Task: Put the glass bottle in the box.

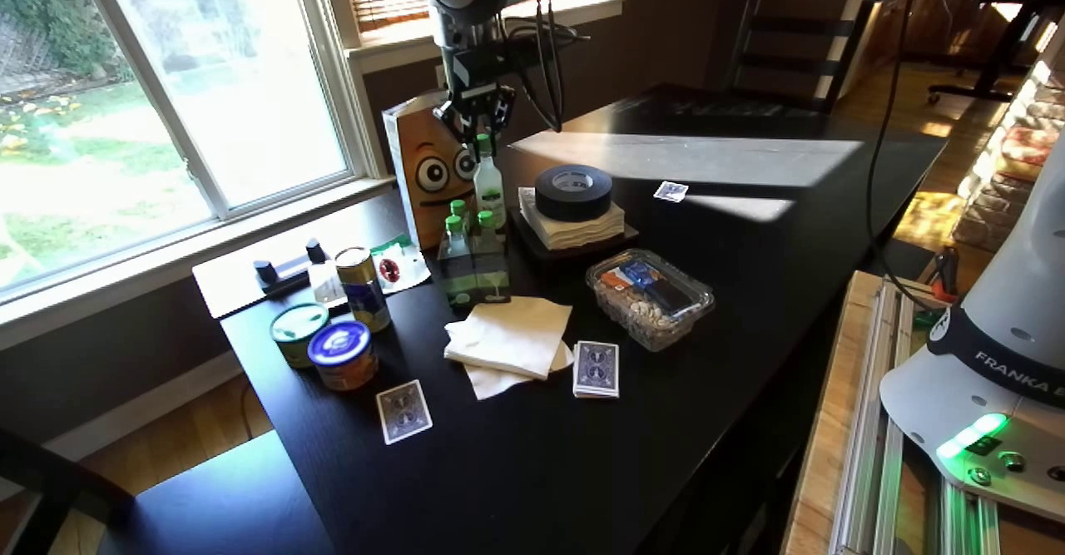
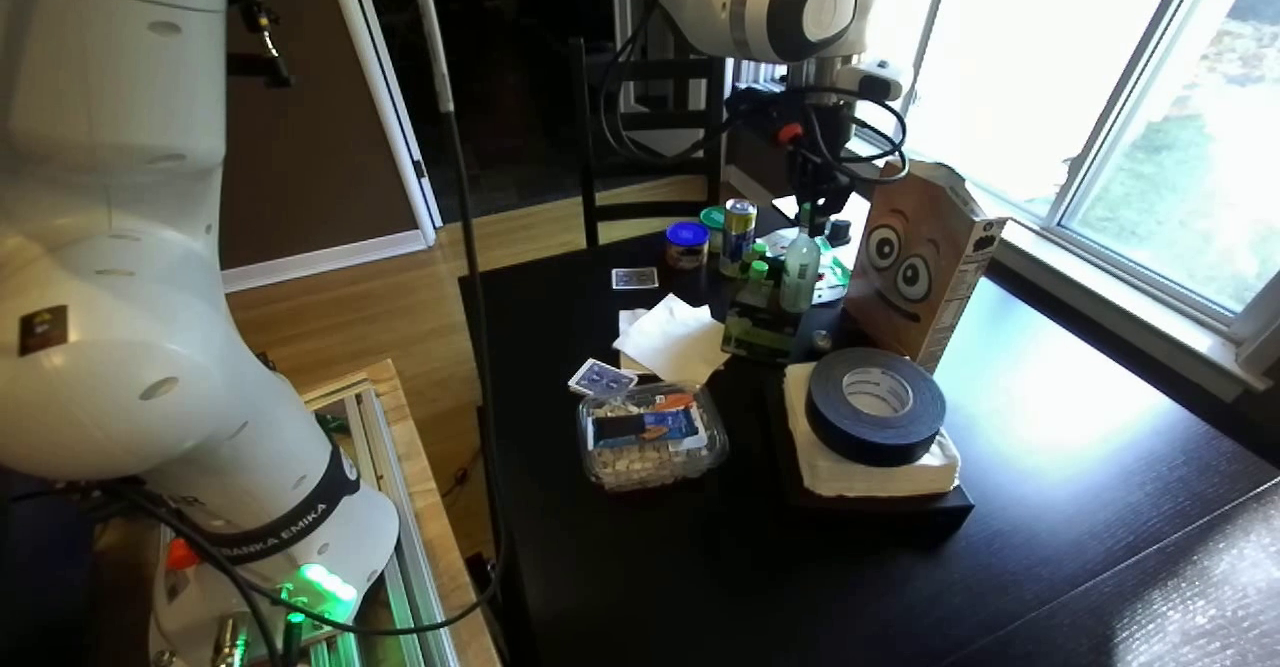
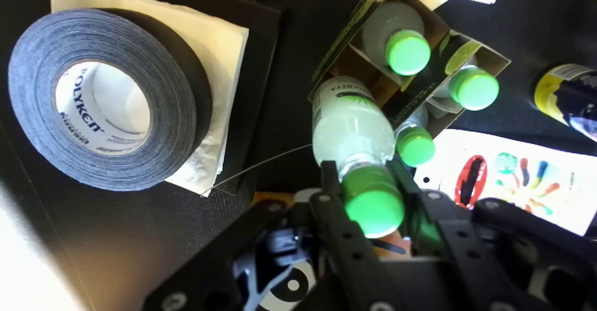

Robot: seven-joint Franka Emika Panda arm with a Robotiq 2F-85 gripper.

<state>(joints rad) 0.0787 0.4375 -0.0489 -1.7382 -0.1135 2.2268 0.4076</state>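
The glass bottle [image 3: 352, 124] is translucent with a green cap. My gripper [image 3: 364, 171] is shut on it at the cap and neck. The bottle also shows in both exterior views [image 1: 489, 193] [image 2: 800, 272], roughly upright and raised. The box is a dark carton carrier [image 1: 474, 279] with dividers, also in view here [image 2: 758, 331]. Three more green-capped bottles stand in its compartments [image 3: 408, 52]. In the wrist view, the held bottle's lower end overlaps the carrier's near corner compartment [image 3: 373, 89]. I cannot tell whether its base is inside. The gripper also shows in both exterior views [image 1: 484, 132] [image 2: 815, 209].
A tall brown carton with a face [image 1: 428, 168] stands close behind the gripper. A tape roll [image 2: 875, 407] lies on napkins beside the carrier. A tall can [image 1: 364, 289], round tins [image 1: 341, 345], napkins [image 1: 516, 334] and a clear snack tub [image 2: 652, 437] stand around it.
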